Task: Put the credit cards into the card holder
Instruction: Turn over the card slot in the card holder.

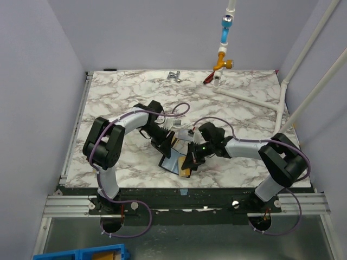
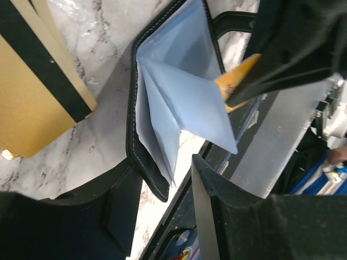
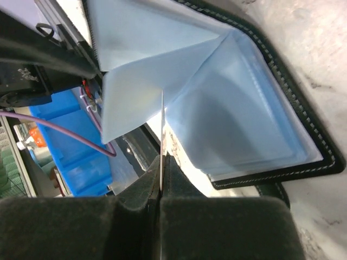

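card holder (image 2: 179,103) is lying open on the desk (image 2: 108,32), near the front edge between the two arms. black stitched cover underneath, bluish lining leaves fanned upward.

left end effector (image 2: 165,181): fingers are apart with the near corner of the holder between them. one finger sits against the black cover. i see a sliver of desk between the lining and the other finger, so i can't tell if it's actually pinching or just bracketing the corner.

right end effector (image 3: 161,162): closed tight on the held card (image 3: 162,124), which its own camera sees edge-on as a thin pale line running up toward the lining fold. the card's leading edge is at the leaves, but i can't confirm it's inside a pocket. in the left wrist view an orange-gold corner pokes out under the right end effector just beside the lining. i read that as the same card, not certain.

gold-tan card (image 2: 32,103), dark stripe along one side, lies flat on the desk just beside the holder, apart from both end effectors.

progress, my read: early. no card looks seated, and the pockets i can see look empty. one card is in hand and lined up at the opening, so the insert is the current step. after that the gold-tan card needs to be picked off the desk and slotted too. main risk i'd flag is the card pushing the floppy leaf aside instead of sliding into it.
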